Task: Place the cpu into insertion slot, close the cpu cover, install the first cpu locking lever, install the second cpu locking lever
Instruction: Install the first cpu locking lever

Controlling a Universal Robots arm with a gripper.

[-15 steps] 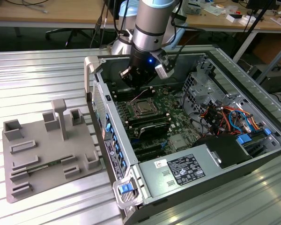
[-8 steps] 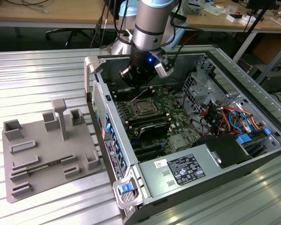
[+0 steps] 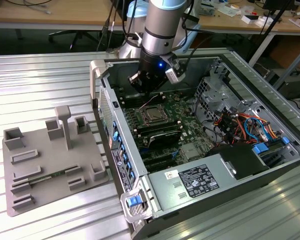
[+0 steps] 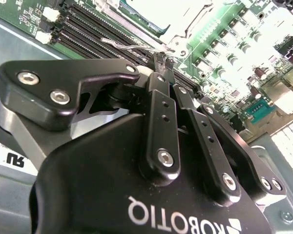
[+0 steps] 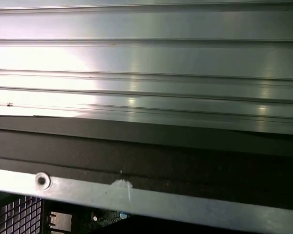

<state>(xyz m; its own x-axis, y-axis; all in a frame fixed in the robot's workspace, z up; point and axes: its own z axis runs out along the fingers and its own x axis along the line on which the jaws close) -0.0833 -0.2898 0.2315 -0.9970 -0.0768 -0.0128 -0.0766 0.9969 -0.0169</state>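
CPU (image 3: 152, 115) sits seated under its cover; gripper (image 4: 163, 62), fingers clenched together, should press the wire locking lever (image 4: 132, 45) squarely at the socket's 12 o'clock edge.

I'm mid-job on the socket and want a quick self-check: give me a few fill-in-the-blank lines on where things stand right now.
1. In the exterior view, the gripper hangs inside the open computer ____.
2. In the exterior view, the cpu lies in the insertion slot on the green ____.
3. In the second wrist view, the gripper's fingertips pinch a thin wire ____ beside the socket.
4. The grey fixture tray sits on the exterior view's ____.

Missing words: case; motherboard; lever; left
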